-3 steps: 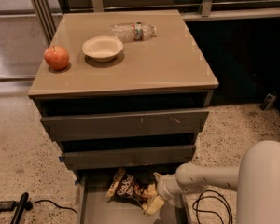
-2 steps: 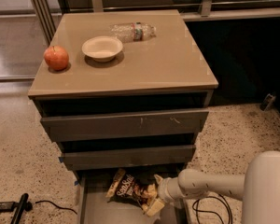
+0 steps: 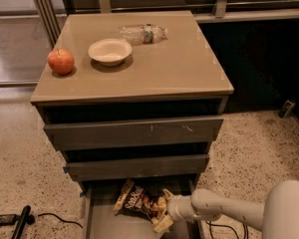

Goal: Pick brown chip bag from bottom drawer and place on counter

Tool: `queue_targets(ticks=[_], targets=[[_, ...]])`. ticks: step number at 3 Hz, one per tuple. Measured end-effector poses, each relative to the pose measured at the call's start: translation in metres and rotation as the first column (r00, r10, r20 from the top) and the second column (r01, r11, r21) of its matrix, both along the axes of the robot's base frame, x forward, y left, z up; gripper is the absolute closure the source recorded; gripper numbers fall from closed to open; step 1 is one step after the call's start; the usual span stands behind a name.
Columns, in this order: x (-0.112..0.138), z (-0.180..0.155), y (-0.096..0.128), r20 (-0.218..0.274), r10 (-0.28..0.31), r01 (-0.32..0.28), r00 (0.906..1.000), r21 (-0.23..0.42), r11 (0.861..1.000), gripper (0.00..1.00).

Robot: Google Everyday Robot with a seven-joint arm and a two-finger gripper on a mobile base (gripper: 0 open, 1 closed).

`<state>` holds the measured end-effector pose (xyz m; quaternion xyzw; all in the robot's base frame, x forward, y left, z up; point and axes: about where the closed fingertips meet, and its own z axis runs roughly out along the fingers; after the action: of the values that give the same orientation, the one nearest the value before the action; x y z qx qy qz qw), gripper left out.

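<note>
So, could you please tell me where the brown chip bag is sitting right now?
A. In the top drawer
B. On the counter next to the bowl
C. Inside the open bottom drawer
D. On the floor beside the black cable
C: the brown chip bag lies in the pulled-out bottom drawer, and the claw is down in that drawer at the bag's right edge.

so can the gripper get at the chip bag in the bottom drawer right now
Probably yes: the bottom drawer stands open, nothing covers the chip bag, and the gripper is at the bag's right edge, inside the drawer.
</note>
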<state>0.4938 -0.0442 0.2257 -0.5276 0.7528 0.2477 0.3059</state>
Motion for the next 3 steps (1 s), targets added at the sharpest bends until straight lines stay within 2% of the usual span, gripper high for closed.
queue_targets(ticks=[1, 2, 3], targets=[[0.007, -0.028, 0.011, -0.001, -0.011, 0.011, 0.9999, -0.003, 1.000, 0.00], [0.021, -0.066, 0.048, -0.019, -0.016, 0.015, 0.9997, -0.034, 0.999, 0.00], [0.022, -0.066, 0.050, -0.018, -0.014, 0.013, 0.9998, -0.035, 0.999, 0.02]])
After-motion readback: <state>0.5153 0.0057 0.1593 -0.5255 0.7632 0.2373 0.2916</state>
